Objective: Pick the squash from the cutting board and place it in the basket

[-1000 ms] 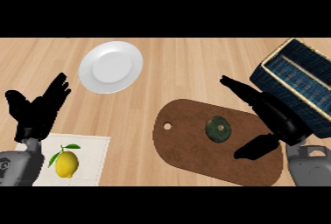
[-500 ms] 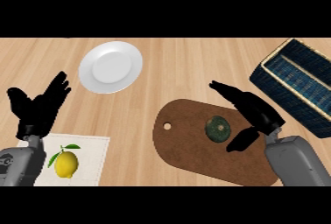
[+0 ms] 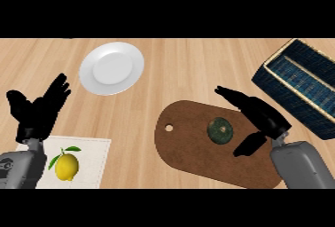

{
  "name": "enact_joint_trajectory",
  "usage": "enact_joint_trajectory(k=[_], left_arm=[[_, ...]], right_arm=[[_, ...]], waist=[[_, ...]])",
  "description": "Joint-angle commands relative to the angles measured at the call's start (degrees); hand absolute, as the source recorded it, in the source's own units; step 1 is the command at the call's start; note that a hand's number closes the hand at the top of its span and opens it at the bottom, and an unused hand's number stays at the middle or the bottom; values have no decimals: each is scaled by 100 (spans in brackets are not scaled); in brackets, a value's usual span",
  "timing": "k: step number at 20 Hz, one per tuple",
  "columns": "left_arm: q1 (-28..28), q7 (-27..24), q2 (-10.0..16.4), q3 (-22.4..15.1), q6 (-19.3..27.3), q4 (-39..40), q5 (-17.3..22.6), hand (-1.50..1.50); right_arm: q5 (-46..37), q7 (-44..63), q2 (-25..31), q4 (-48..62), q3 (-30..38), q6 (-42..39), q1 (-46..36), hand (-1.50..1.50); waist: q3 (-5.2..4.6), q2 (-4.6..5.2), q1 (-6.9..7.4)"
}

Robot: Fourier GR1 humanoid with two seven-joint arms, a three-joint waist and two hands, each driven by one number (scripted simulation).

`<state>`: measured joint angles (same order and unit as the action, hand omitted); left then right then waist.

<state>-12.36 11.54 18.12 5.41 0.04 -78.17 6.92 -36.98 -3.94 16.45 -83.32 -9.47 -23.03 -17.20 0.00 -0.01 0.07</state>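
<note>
Pick not yet made: the squash [image 3: 220, 130] lies on the cutting board [image 3: 196, 156] at lower centre, the right hand [image 3: 260, 117] just beside it with fingers spread, and the basket [image 3: 289, 92] at upper right holds nothing visible.

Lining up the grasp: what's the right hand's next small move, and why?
Probably ease the right hand leftward and lower to bracket the squash: the hand is open just right of it, and the squash lies ungrasped on the cutting board.

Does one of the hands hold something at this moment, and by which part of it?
Nothing is held. The right hand is open beside the squash on the cutting board, not curled round it. The left hand rests open at the left.
</note>
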Motion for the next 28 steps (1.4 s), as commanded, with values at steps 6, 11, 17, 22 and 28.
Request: enact_joint_trajectory(k=[6,11,17,22,28], left_arm=[[146,56,-174,160,-106,-235,-144,0],[-74,-17,-47,329,-323,88,-149,0],[3,169,-331,226,-95,-223,-398,0],[190,538,-263,236,-287,-664,-338,0],[-166,372,-253,486,-358,-151,-238,0]], right_arm=[[-71,-94,-378,-141,14,-366,-45,-150],[-425,-850,25,232,223,-30,197,-150],[-864,-260,-333,-108,-28,-84,356,-150],[-1340,-572,-456,357,-255,291,224,150],[-1890,-870,-722,1105,-454,875,59,150]], waist=[[0,0,1],[1,6,-5],[0,-1,-13],[1,-2,8],[1,5,6]])
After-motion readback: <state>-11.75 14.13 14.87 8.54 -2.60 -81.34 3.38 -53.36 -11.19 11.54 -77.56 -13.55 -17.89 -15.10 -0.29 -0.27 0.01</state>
